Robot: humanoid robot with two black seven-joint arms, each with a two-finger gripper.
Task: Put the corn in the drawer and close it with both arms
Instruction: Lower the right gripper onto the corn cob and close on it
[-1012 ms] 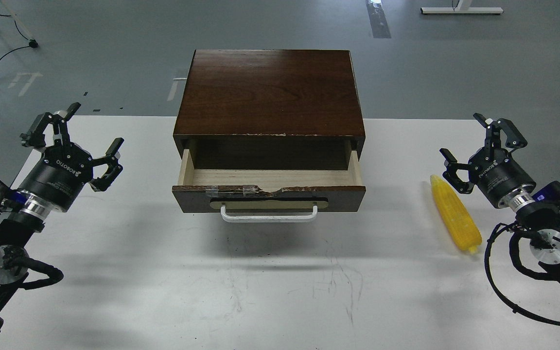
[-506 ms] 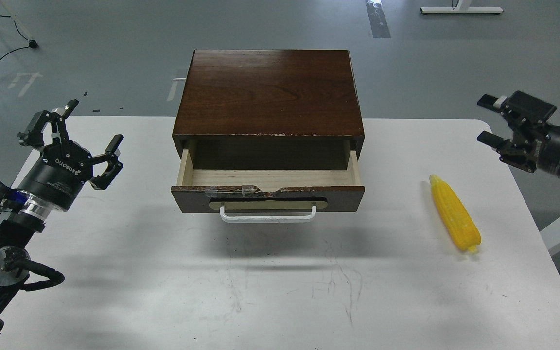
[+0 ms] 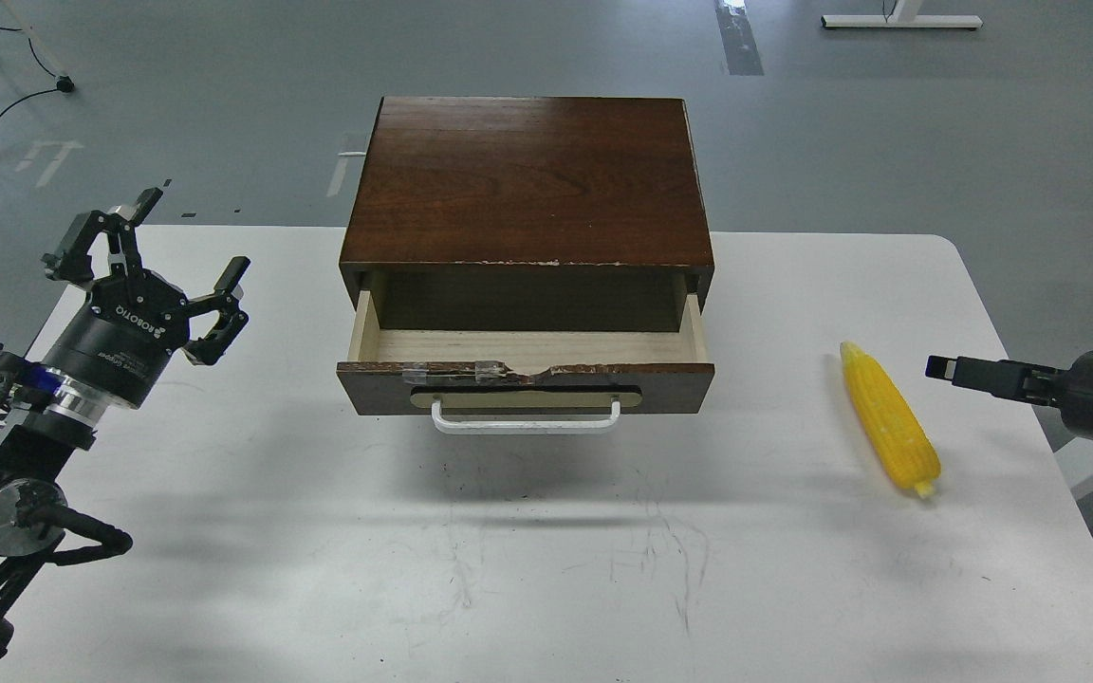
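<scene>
Drawer (image 3: pixel 525 387) pulled out of the dark cabinet (image 3: pixel 526 180) with its pale inside bare, presumably left open to take the corn (image 3: pixel 889 430), which lies well to the right of the drawer on the white table (image 3: pixel 546 569), not yet grasped, long axis running away from the robot and leaning slightly left, narrow tip at the far end and blunt end nearest. Right gripper (image 3: pixel 947 369) just right of the corn, seen edge-on, so spread of the jaws cannot be told, nothing held, probably lining up for a side grasp. Left gripper (image 3: pixel 153 261) well left of the drawer, fingers splayed wide and empty, likely waiting to help push the front shut.
</scene>
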